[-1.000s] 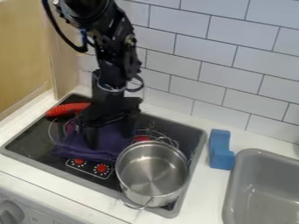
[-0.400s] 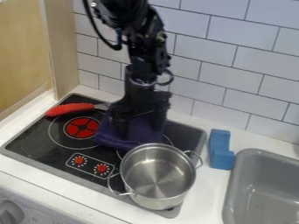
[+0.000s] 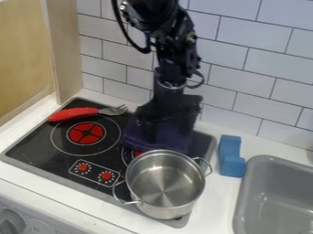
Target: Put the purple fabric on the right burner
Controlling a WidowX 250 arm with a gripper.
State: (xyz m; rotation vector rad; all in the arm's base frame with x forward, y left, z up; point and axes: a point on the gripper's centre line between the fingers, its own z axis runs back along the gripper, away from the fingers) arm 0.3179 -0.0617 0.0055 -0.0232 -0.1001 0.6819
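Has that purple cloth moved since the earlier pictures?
Yes, the purple cloth has moved right across the stove: it no longer covers the left burner, and now lies by the right one.

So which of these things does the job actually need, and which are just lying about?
For the job:
- purple fabric
- gripper, right at the fabric
- right burner, partly hidden

Just lying about:
- fork
- pot
- blue block
- left burner
- sink
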